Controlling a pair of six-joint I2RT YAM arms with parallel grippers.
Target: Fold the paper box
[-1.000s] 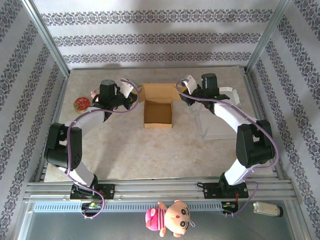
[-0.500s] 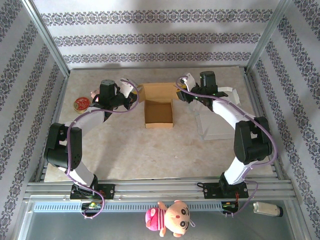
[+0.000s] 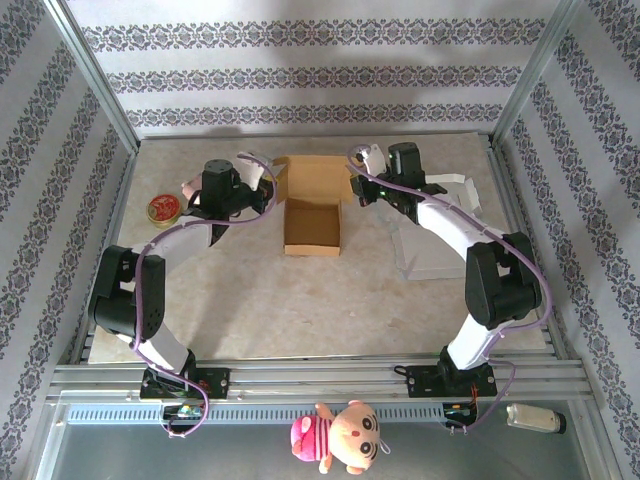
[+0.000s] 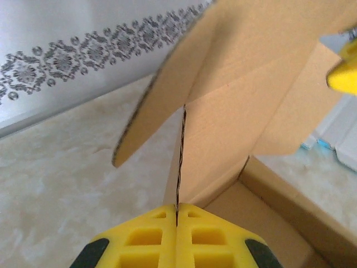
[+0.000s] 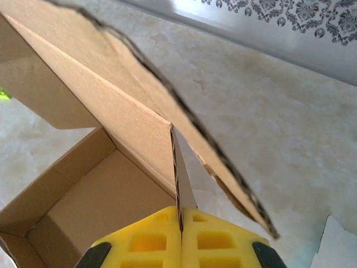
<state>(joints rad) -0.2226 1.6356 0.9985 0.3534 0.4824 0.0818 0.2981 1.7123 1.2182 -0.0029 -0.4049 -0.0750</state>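
Paper box [image 3: 312, 228]: brown cardboard, open-topped, on the marbled table [image 3: 300, 300], far of centre, between both arms. Near rail: pink plush toy [image 3: 338, 437]. Left gripper [image 4: 177, 215]: yellow jaws pinched tight on the box's left flap. Right gripper [image 5: 181, 218]: jaws pinched tight on the right flap. Far left: round red tin [image 3: 162, 208]. Change: box and right gripper sit slightly further left and farther away than a second ago.
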